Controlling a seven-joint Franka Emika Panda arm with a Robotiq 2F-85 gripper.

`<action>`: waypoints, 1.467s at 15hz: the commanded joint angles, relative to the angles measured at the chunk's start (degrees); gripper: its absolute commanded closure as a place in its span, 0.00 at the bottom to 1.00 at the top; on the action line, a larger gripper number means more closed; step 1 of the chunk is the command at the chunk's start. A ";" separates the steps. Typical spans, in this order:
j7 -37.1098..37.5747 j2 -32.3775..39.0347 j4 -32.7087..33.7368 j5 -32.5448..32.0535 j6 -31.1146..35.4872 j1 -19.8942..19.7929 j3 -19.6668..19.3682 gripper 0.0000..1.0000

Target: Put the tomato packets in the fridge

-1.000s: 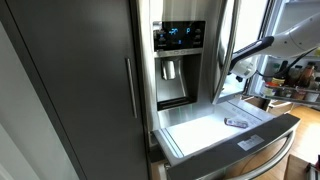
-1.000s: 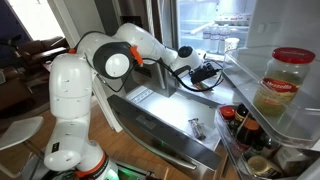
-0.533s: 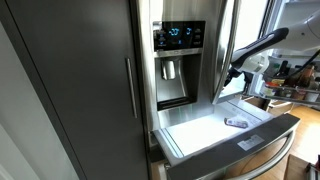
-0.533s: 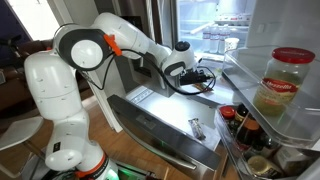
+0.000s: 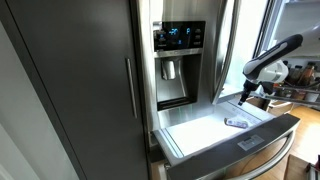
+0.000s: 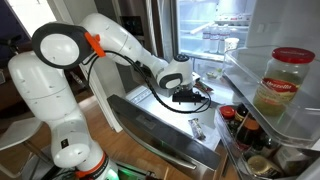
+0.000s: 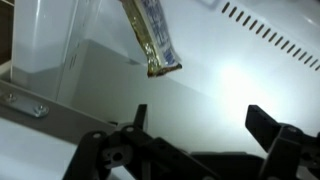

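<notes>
The fridge (image 5: pixel 90 80) is silver with a blue-lit dispenser panel (image 5: pixel 178 35). Its white-lined drawer (image 5: pixel 195 130) is pulled out and also shows in an exterior view (image 6: pixel 150 105). A tomato packet (image 5: pixel 236 122) lies flat in the drawer, and packets also show in an exterior view (image 6: pixel 197 127). In the wrist view a tan and silvery packet (image 7: pixel 152 38) lies on the drawer's white floor (image 7: pixel 230 70), ahead of the fingers. My gripper (image 5: pixel 243 97) (image 6: pixel 190 93) (image 7: pixel 205 120) hovers just above the drawer, open and empty.
The fridge's upper door stands open with a big jar (image 6: pixel 290 85) and several bottles (image 6: pixel 235 120) in its shelves, close to the drawer. Lit shelves (image 6: pixel 215 30) show behind the arm. A long vertical handle (image 5: pixel 128 88) is on the shut door.
The arm has swung across and the gripper has come down from beside the open door to just above the drawer. The packets have not moved.
</notes>
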 commanded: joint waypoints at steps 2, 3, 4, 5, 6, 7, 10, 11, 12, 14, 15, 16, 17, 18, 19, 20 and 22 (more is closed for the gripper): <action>-0.45 0.36 -2.31 -1.38 1.40 4.80 -6.48 0.00; -0.46 0.52 -2.94 -1.75 1.98 4.93 -6.99 0.00; -0.45 0.55 -3.17 -1.86 2.15 5.11 -7.22 0.00; -0.45 0.54 -3.20 -1.88 2.16 5.33 -7.30 0.00; -0.45 0.53 -3.20 -1.89 2.17 5.52 -7.31 0.00; -0.45 0.52 -3.20 -1.89 2.17 5.64 -7.31 0.00; -6.14 2.68 -1.73 1.16 -0.22 5.91 -7.35 0.00; -9.62 4.08 -1.06 3.25 -0.57 5.89 -7.51 0.00; -11.51 5.68 -0.22 3.76 -1.54 5.75 -7.96 0.00; -12.10 8.48 1.09 1.49 -2.64 5.85 -9.04 0.00; -13.17 9.88 1.80 1.65 -2.82 5.56 -9.06 0.00; -13.02 11.37 2.53 0.62 -2.67 5.48 -9.41 0.00; -14.15 12.80 3.36 0.90 -2.67 4.93 -9.23 0.00; -14.19 13.90 3.92 0.55 -2.24 4.75 -9.24 0.00; -14.48 15.14 4.59 0.48 -1.59 4.52 -9.03 0.00; -14.39 16.15 5.20 -0.02 -1.19 4.48 -8.94 0.00; -13.62 17.90 6.14 -1.14 -0.54 4.63 -8.79 0.00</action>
